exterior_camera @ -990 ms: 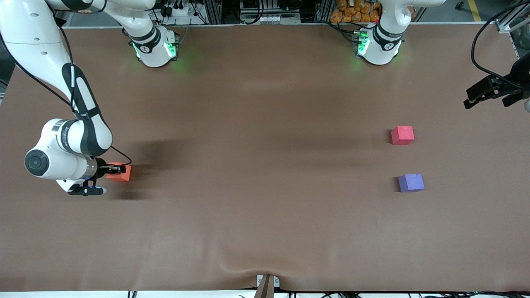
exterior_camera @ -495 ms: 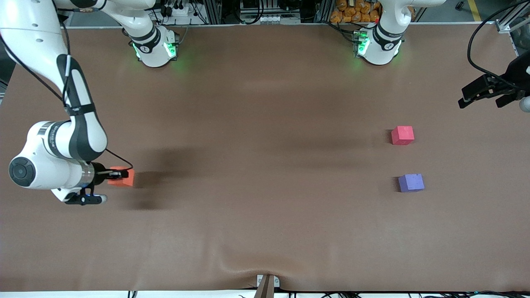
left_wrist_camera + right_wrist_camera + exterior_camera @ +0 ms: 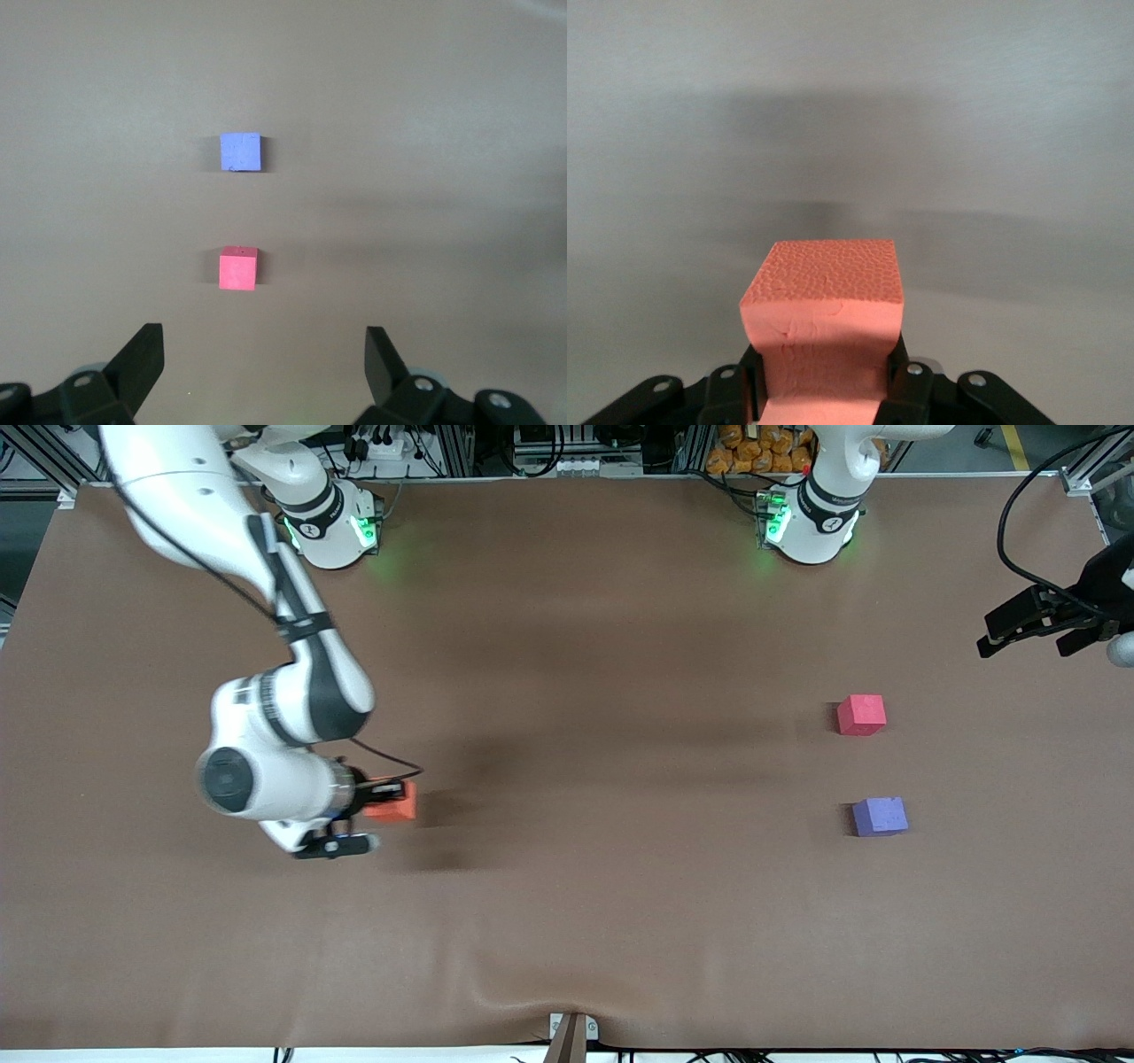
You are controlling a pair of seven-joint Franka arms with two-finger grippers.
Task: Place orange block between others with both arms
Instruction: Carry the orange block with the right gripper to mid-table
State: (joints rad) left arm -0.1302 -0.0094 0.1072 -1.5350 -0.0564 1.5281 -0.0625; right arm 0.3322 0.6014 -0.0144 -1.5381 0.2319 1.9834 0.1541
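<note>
Right gripper (image 3: 390, 799) clamps the orange block (image 3: 394, 801), far from the 2 cubes (image 3: 861, 715) at 3 o'clock; left gripper (image 3: 1036, 622) waits, jaws wide.

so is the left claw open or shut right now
Open. The left claw shows its two fingers spread wide apart with nothing between them, above the pinkish-red cube.

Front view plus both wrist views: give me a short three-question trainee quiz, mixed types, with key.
1. True or false: the right gripper is shut on the orange block.
2. Which cube lies nearer the front camera? A. pinkish-red cube B. purple-blue cube
3. Fill in: the left gripper, over the left arm's end of the table, has its jaws ____.

Key: 1 true; 2 B; 3 open.
</note>
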